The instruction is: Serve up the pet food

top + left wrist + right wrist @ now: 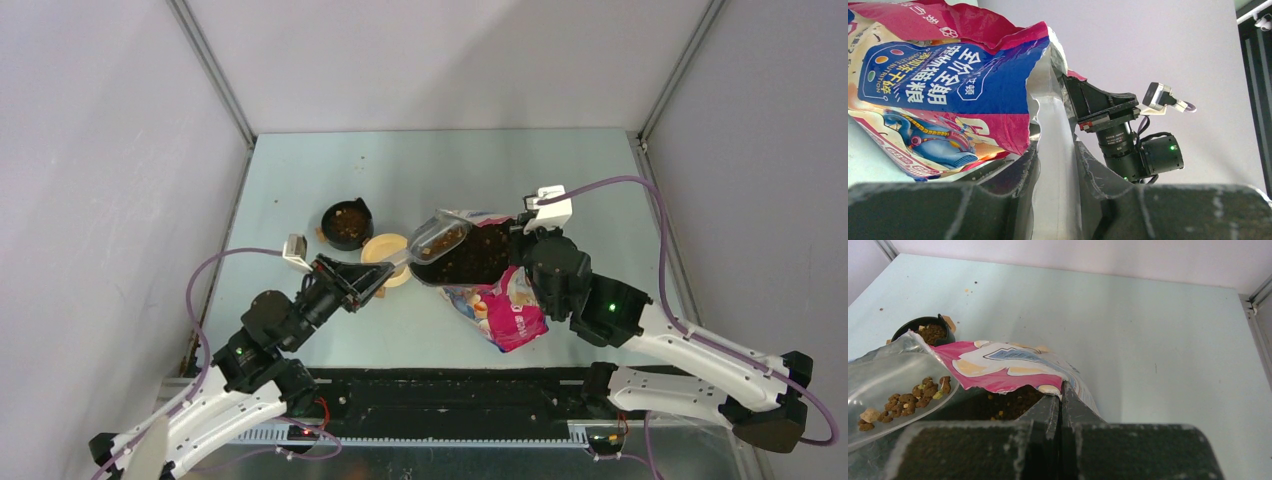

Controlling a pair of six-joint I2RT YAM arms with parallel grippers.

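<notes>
1. Small dark brown kibble pellets [908, 400] sit in the clear plastic scoop [888, 375], glossy blue-and-pink bag [1008, 367] and round black bowl [902, 331].
2. The left gripper [1054, 150] clamps the scoop handle; the right gripper [1060, 405] pinches the bag's rim.
3. Carry level, tip slowly over the bowl.

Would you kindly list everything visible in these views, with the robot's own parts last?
pet food: loose mass, dark brown, in the scoop, the open bag and the black bowl
scoop: one, clear plastic, at the bag's mouth, part full
bag: one, pink and blue, standing open mid-table
black bowl: one, black, left of the bag, holds pet food
round dish: one, tan, between black bowl and bag
table: one, pale green
left gripper: one, black, jaws shut on the scoop's handle
right gripper: one, black, jaws shut on the bag's rim
</notes>
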